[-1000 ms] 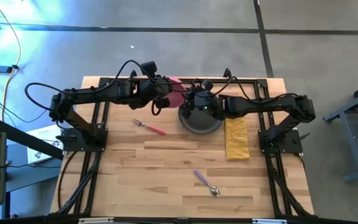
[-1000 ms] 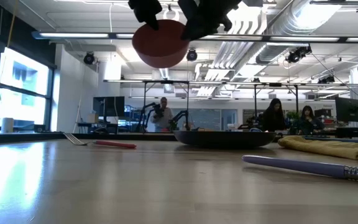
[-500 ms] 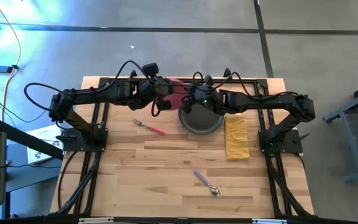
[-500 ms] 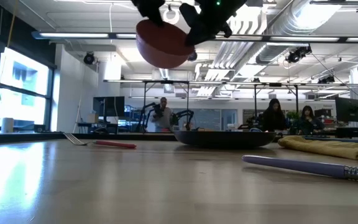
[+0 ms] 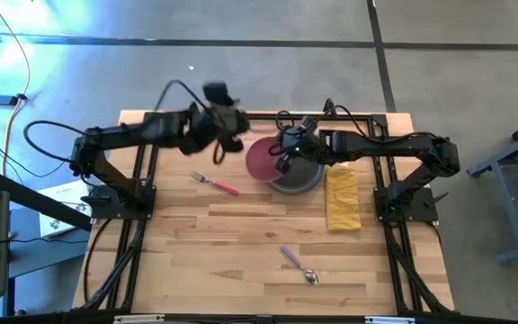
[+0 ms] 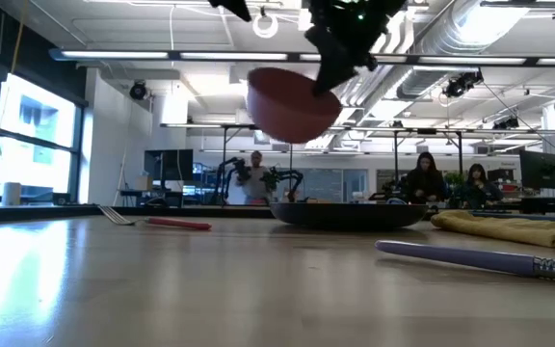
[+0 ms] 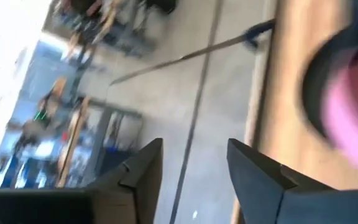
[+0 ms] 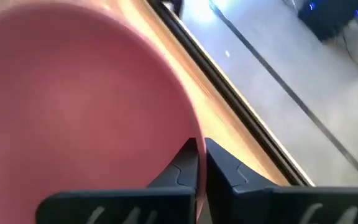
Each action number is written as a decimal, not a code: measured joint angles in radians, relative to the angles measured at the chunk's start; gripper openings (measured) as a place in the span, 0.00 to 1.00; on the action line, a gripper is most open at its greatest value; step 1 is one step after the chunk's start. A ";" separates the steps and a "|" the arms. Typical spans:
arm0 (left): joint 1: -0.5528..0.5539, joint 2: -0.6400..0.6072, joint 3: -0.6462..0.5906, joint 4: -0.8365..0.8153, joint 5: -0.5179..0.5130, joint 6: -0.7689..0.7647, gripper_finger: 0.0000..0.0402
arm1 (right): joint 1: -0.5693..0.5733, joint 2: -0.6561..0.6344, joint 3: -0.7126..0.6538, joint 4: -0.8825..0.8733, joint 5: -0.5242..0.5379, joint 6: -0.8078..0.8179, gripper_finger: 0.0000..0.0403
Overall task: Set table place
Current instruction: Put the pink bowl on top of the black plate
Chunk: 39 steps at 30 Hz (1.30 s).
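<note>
The pink bowl (image 5: 261, 159) hangs in the air at the far middle of the table (image 5: 241, 234), over the left rim of the dark round plate (image 5: 302, 178). My right gripper (image 5: 283, 156) is shut on the bowl, which also shows in the low view (image 6: 292, 102). My left gripper (image 5: 229, 121) is open and empty, up and to the left of the bowl. The pink-handled fork (image 5: 216, 184) lies left of the plate. The folded yellow napkin (image 5: 342, 200) lies right of it. The purple-handled spoon (image 5: 299, 265) lies nearer the front. My right gripper holds the bowl by its rim (image 8: 195, 133) on the side toward the table's right. One finger (image 8: 180, 167) is inside the bowl and one outside. The fingers come slanting down from the right. The bowl hangs tilted below them, lifted clear of the plate.
A black rail frame (image 5: 349, 115) runs along the table's far edge and sides. Bare wood lies between the fork and the spoon. People and equipment show in the room beyond the table (image 6: 432, 178).
My left gripper has let go of the bowl and drawn back up and toward the table's left. My right gripper has taken the bowl by its rim and carried it down and toward the near edge, over the plate's left rim. The bowl now hangs tilted.
</note>
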 joint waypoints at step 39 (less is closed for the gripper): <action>-0.199 -0.002 0.047 -0.610 0.076 -0.615 0.44 | -0.391 0.201 0.005 -0.275 -0.522 -0.146 0.00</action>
